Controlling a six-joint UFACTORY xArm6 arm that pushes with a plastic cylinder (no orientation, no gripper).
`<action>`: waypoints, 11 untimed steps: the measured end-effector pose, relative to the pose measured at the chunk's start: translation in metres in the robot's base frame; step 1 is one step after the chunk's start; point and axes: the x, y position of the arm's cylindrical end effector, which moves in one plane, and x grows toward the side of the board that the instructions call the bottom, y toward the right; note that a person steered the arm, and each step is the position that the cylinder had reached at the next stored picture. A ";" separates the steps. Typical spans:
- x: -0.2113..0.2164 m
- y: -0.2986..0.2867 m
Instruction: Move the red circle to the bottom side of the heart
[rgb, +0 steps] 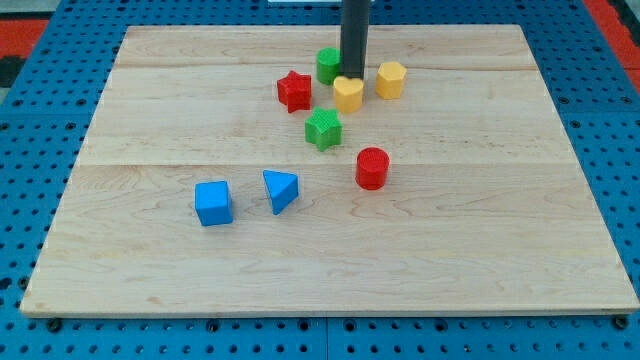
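Near the surface's (150, 260) top, my tip (353, 78) touches the yellow heart (347, 94); no jaws exist. The red circle (372, 167) sits below-right, unmoved.

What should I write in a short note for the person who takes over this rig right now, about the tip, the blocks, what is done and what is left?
My tip is at the view's top, just above the yellow heart, between the green block and the yellow hexagon.
The red circle stands apart, lower and to the view's right of the heart; the green star sits below and left of the heart.
Done: nothing visible yet; the circle is not at the heart's bottom side.
Left: bring my tip to the circle and push it up and left, probably minding the green star.
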 end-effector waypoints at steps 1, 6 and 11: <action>0.039 -0.014; 0.143 0.099; 0.151 0.075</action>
